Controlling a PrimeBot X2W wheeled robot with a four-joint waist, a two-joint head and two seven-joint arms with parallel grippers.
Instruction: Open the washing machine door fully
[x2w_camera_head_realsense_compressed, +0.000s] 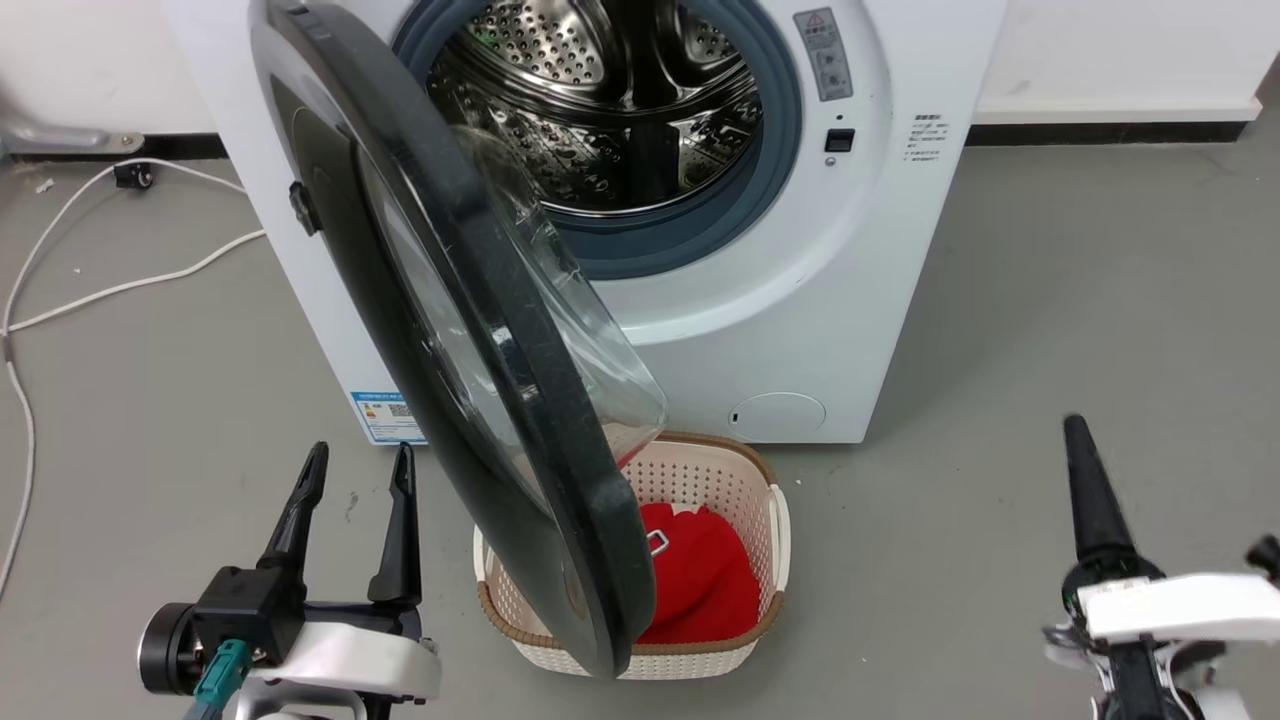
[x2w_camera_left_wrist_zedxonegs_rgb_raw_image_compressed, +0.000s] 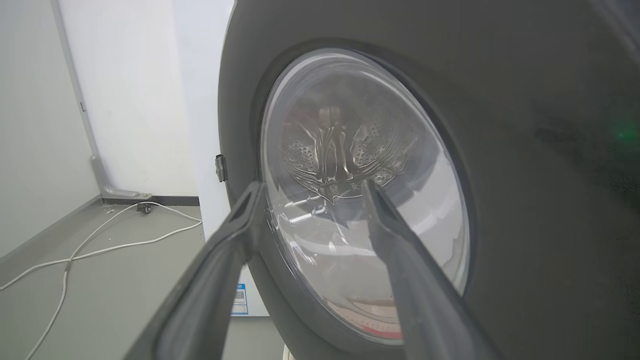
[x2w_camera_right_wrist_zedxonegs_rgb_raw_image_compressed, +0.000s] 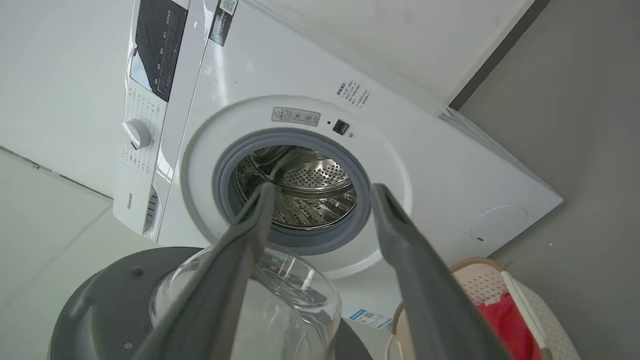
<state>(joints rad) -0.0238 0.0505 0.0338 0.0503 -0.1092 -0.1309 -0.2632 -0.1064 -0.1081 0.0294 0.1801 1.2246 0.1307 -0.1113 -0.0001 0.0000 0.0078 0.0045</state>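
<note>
Left gripper (x2w_camera_head_realsense_compressed: 360, 455) is spread and empty beside the outer face of the washing machine door (x2w_camera_head_realsense_compressed: 470, 330), which stands half swung from the washing machine (x2w_camera_head_realsense_compressed: 860, 300). Its free rim is best drawn leftward along the hinge arc; right gripper (x2w_camera_right_wrist_zedxonegs_rgb_raw_image_compressed: 322, 191), also spread, is moving well apart.

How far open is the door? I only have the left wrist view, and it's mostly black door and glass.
Observer: In the head view the door stands about edge-on to the camera, well off the washing machine, with the drum uncovered.
Operator: Anything below the door?
Observer: A basket holding red cloth sits right in front of the machine. The door's lower edge overlaps it in the head view.
Operator: And my other gripper?
Observer: The right gripper is open and holds nothing. In the head view it is moving at the lower right, apart from the door.
</note>
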